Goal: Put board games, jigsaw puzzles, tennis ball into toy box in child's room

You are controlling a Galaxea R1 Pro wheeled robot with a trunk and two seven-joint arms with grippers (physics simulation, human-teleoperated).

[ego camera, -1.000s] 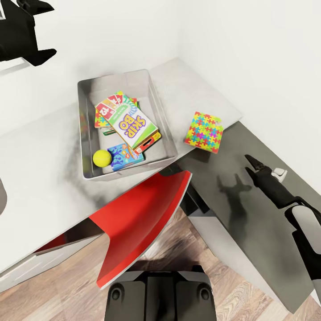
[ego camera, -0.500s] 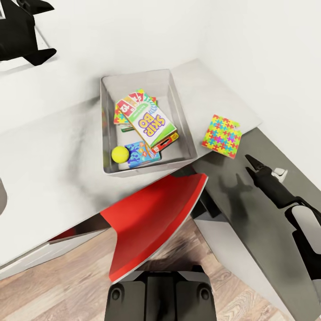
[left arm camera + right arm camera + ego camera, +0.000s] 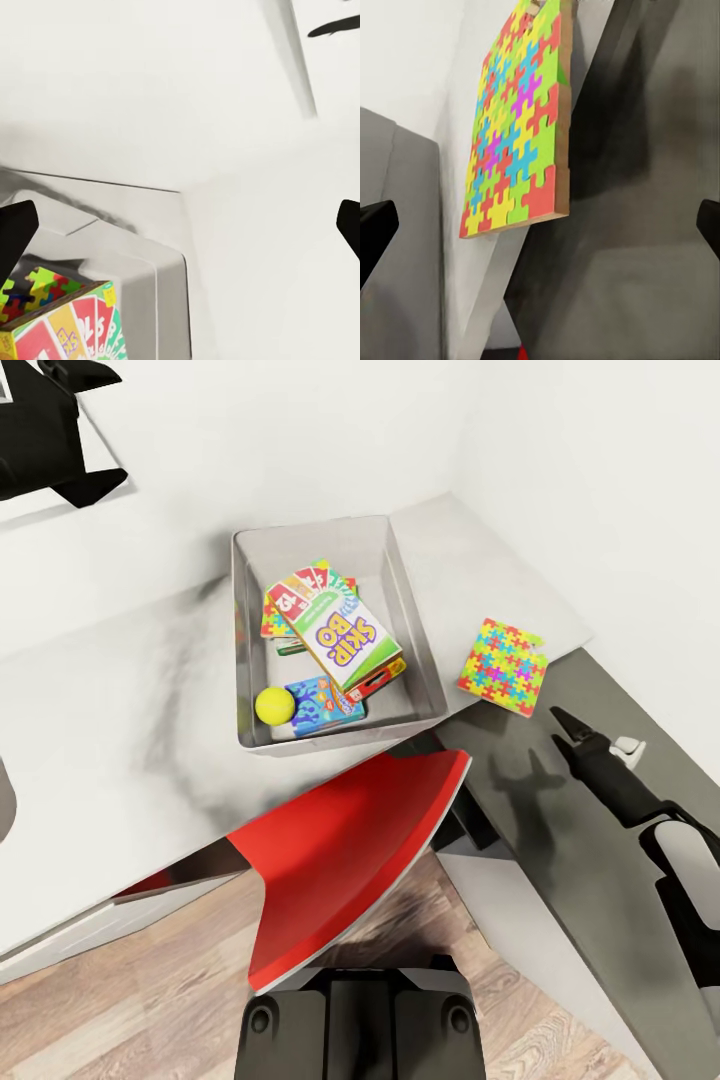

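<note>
**One puzzle left outside the tray**

Far over on the left, the left gripper hung high against the white wall, well away from the work. Its fingertips sat at the two edges of its own wrist picture, so I took its jaws for spread wide with nothing between them. Below and ahead of it lay the toy box, and in its wrist view a corner of that tray showed with a puzzle-patterned box tucked under a card-printed lid.

Inside the tray the tennis ball rested at the near end, touching a blue game box. The Skip-Bo box lay slantwise on top of the pile, covering other boxes I could not separate.

Further right, outside the tray, the last jigsaw puzzle lay flat where the light desk top met the dark cabinet section, one corner overhanging. The right gripper hovered just short of it, pointed at it, jaws parted wide and empty.

The step in hand looked like fetching this puzzle. The next move, I judged, called for reaching forward, closing on the overhanging edge, then carrying it leftward over the tray wall.
</note>
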